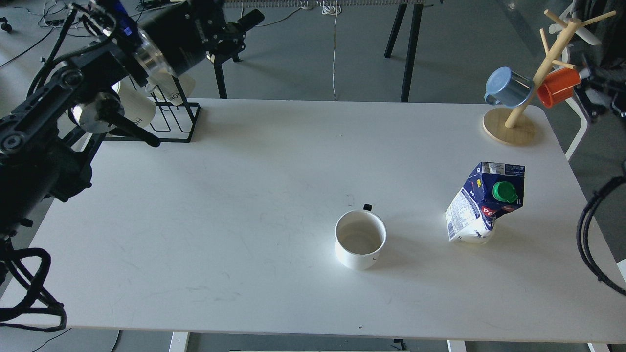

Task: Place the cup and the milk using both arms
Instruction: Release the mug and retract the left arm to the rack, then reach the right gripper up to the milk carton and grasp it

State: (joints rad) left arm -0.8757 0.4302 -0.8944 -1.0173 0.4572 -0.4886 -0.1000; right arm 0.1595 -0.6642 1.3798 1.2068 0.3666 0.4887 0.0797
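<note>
While mug tree [525,93] stands behind, milk [484,205], cup [360,239]

A white bench [274,161] with rounded corners fills most of the view, lightly scuffed. Beyond it lies a grey floor [455,49], crossed by cables [334,54] at the far left and centre. Black table legs [408,49] stand on the far side. Soft daylight brightens the bench's middle.
</note>
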